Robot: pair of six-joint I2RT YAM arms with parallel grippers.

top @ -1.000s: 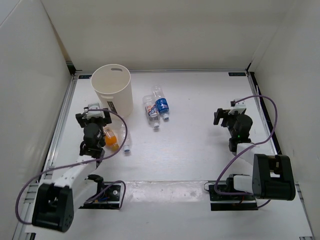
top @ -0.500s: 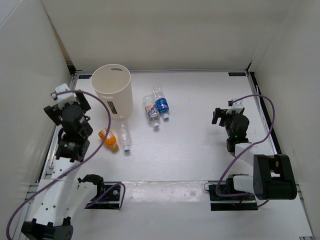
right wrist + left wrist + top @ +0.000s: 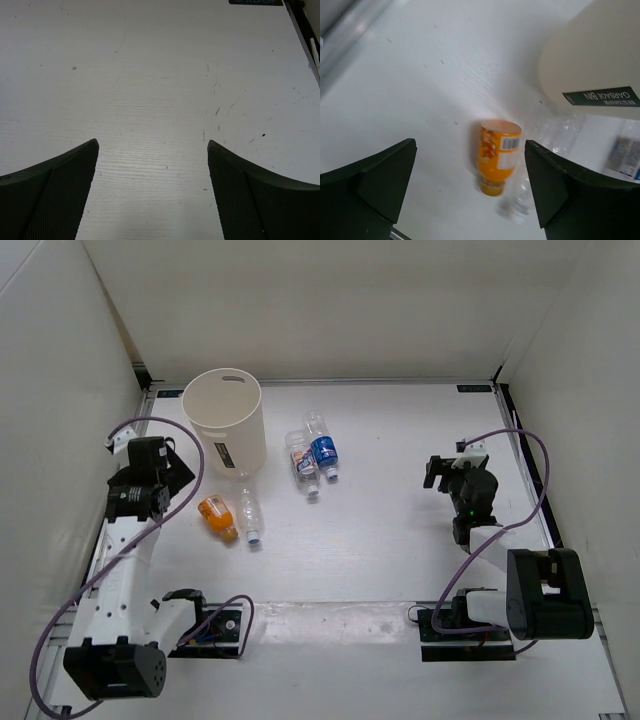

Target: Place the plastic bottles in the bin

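The cream-white bin (image 3: 223, 420) stands at the back left; its wall and dark label (image 3: 602, 96) show in the left wrist view. The blue-labelled bottle (image 3: 323, 452) and the pale-labelled bottle (image 3: 301, 463) lie side by side right of the bin. The nearly plain bottle (image 3: 250, 515) lies in front of the bin, and also shows in the left wrist view (image 3: 552, 145). My left gripper (image 3: 168, 473) is open and empty, held above the table left of that bottle (image 3: 470, 150). My right gripper (image 3: 445, 472) is open and empty over bare table at the right (image 3: 152, 147).
An orange bottle (image 3: 217, 517) lies beside the plain bottle, between it and my left gripper, and also shows in the left wrist view (image 3: 497, 160). White walls enclose the table on three sides. A metal rail (image 3: 125, 490) runs along the left edge.
My left gripper has lifted off from over the orange bottle and drawn back to the left. The bottles and the right arm have not moved.
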